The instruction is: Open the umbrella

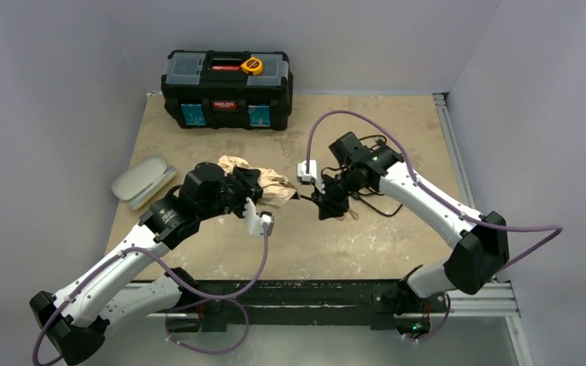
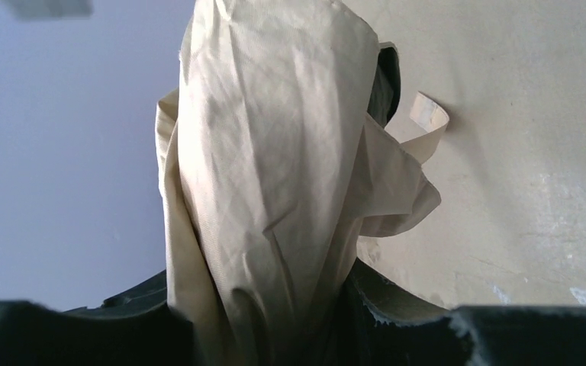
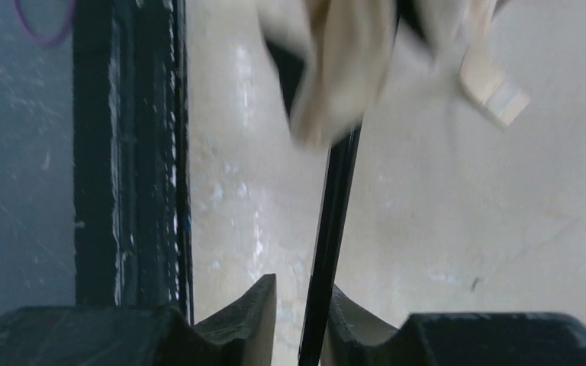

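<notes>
The umbrella (image 1: 268,183) is not yet spread. The left gripper (image 2: 290,328) clamps its bunched fabric, and the right gripper (image 3: 305,305) is closing on the black shaft (image 3: 336,206) between its fingers.

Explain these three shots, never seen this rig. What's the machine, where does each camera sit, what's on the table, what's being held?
Two robot arms are bolted at the near edge of a table, and each ends in a two-finger gripper. The wide picture comes from a fixed camera above and behind them. The other two come from cameras on the wrists, looking out past each arm's own fingers. A black toolbox stands at the back of the table, and a flat grey case lies at the left. Between the arms is a folded beige umbrella. The left gripper is closed on its bunched fabric, and the right gripper is still closing on its thin black shaft.
</notes>
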{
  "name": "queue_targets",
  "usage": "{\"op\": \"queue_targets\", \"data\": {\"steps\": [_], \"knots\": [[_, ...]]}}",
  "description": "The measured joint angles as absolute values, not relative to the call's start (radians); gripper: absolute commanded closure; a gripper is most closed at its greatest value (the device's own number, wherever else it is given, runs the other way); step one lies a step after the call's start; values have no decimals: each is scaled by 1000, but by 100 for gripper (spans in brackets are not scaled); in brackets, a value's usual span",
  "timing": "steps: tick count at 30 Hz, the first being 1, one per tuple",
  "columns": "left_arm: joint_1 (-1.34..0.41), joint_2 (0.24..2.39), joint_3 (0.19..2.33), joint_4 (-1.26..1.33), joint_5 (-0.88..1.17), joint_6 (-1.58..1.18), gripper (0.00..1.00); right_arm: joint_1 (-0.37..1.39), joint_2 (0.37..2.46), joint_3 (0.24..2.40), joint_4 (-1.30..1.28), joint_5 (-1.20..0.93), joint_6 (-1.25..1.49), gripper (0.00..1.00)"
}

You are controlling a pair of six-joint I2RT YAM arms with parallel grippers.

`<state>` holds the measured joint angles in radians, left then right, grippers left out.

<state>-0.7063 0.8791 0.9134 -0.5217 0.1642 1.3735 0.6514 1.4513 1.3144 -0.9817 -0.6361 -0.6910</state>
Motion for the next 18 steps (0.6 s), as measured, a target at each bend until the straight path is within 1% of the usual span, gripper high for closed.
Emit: {"op": "queue_targets", "data": {"steps": [1, 4, 7, 10, 13, 16, 18], "knots": [[-697, 880, 908, -529, 166, 1385, 100, 644, 1449, 1279, -980, -613, -705, 85], [-621, 873, 890, -541, 184, 1425, 100, 592, 1426, 1180, -994, -554, -751, 89], [-470, 849, 870, -532, 221, 1470, 100, 482, 1378, 1102, -1028, -497, -807, 92], [-266, 836, 861, -518, 282, 1530, 100, 394, 1316, 1052, -1050, -444, -859, 93], [-109, 863, 854, -514, 447, 1585, 100, 372, 1267, 1026, -1001, -474, -900, 93], [36, 916, 854, -519, 620, 1630, 100, 338, 1249, 1010, -950, -508, -945, 89], [85, 937, 854, -526, 691, 1643, 100, 322, 1249, 1010, -937, -527, -982, 86]]}}
